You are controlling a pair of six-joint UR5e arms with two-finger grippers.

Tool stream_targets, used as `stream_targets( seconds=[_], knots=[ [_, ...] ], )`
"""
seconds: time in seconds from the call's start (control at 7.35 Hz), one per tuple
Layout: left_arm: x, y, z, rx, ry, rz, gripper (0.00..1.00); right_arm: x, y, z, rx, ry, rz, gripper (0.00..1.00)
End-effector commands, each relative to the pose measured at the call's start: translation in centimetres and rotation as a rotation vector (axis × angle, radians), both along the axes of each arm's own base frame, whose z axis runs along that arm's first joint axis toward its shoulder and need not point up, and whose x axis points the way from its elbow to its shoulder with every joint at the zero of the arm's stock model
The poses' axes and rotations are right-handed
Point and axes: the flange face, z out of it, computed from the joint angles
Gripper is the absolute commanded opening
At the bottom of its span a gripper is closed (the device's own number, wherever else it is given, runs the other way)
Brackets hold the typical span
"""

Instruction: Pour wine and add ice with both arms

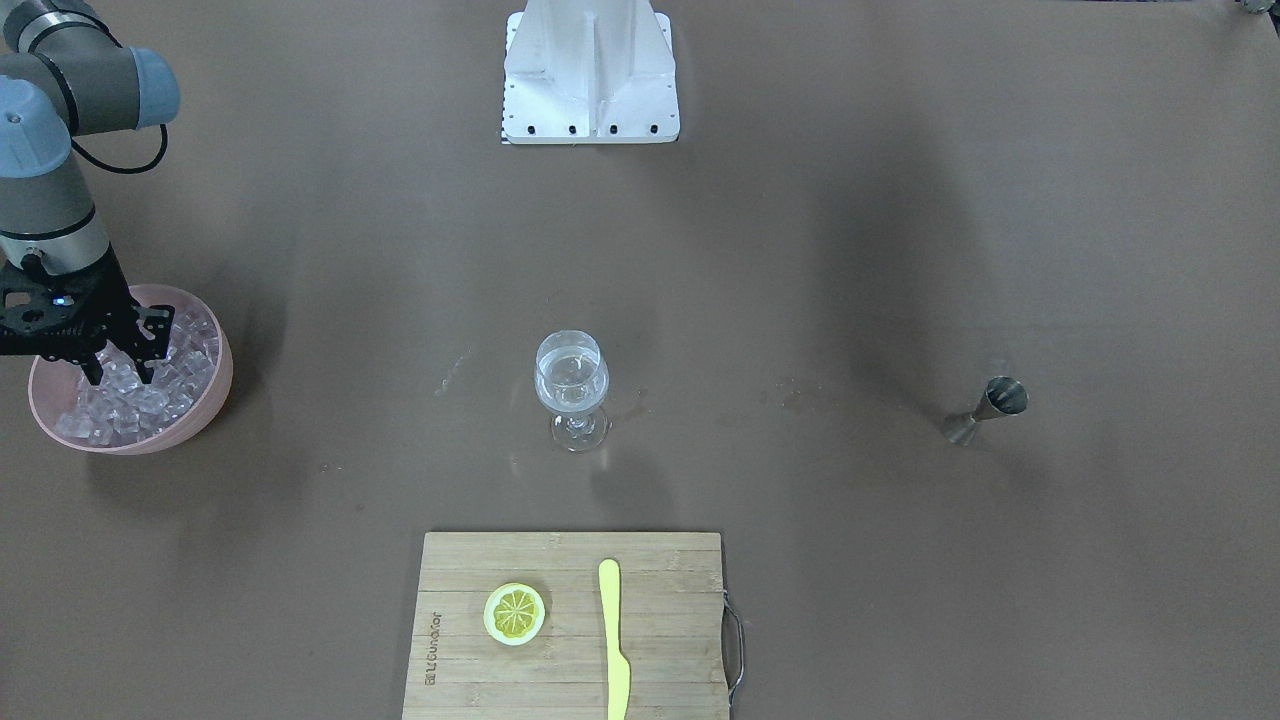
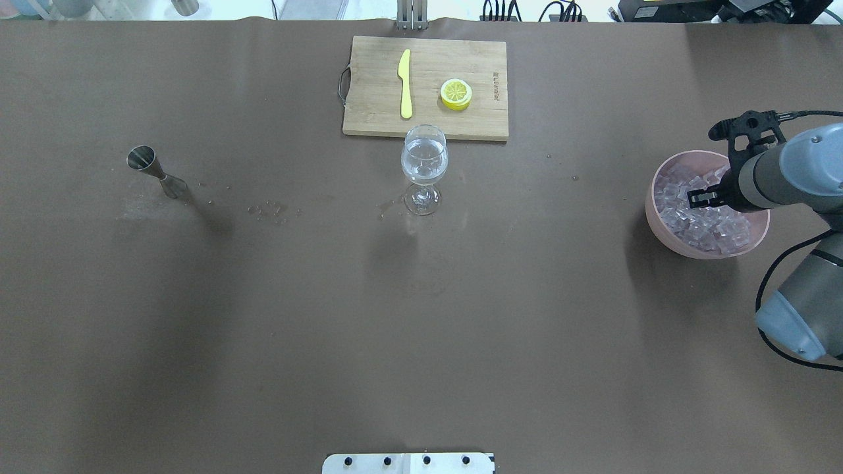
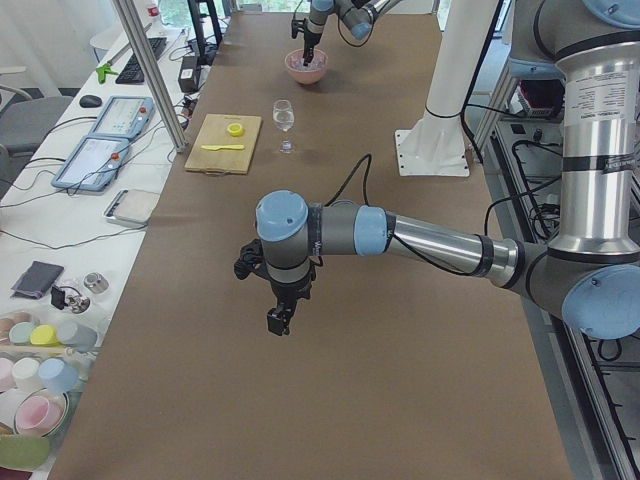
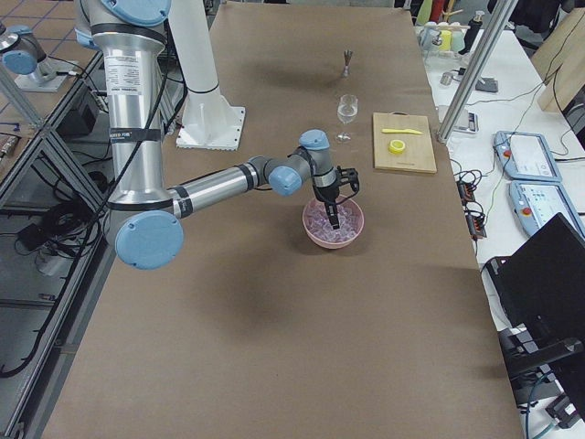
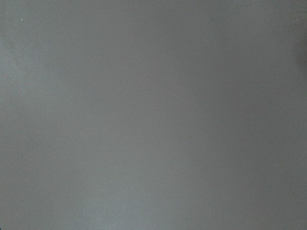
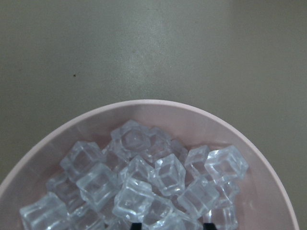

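Observation:
The ice is a heap of clear cubes in a pink bowl at the table's right end. My right gripper points down into the bowl with its fingers apart and its tips among the cubes. In the right wrist view the two fingertips show at the bottom edge with ice between and ahead of them. A stemmed glass at mid table holds a little clear wine. My left gripper hangs over bare table, seen only from the side, so I cannot tell whether it is open or shut.
A steel jigger stands at the table's left side. A wooden cutting board at the far edge carries a lemon half and a yellow knife. The white mounting base is at the robot's side.

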Motion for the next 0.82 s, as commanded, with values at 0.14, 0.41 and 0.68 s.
stream_targets(
  seconds=[0.14, 0.41, 0.68],
  knots=[
    [0.0, 0.0, -0.1, 0.002, 0.003, 0.0, 0.98, 0.8, -0.3, -0.6, 0.008, -0.009, 0.012, 0.0],
    [0.0, -0.1, -0.2, 0.003, 0.003, 0.0, 0.98, 3.7, -0.8, -3.6, 0.02, -0.082, 0.039, 0.0],
    [0.0, -0.1, -0.3, 0.005, 0.004, 0.0, 0.98, 5.5, -2.8, -11.6, 0.053, -0.196, 0.071, 0.0]
  ],
)
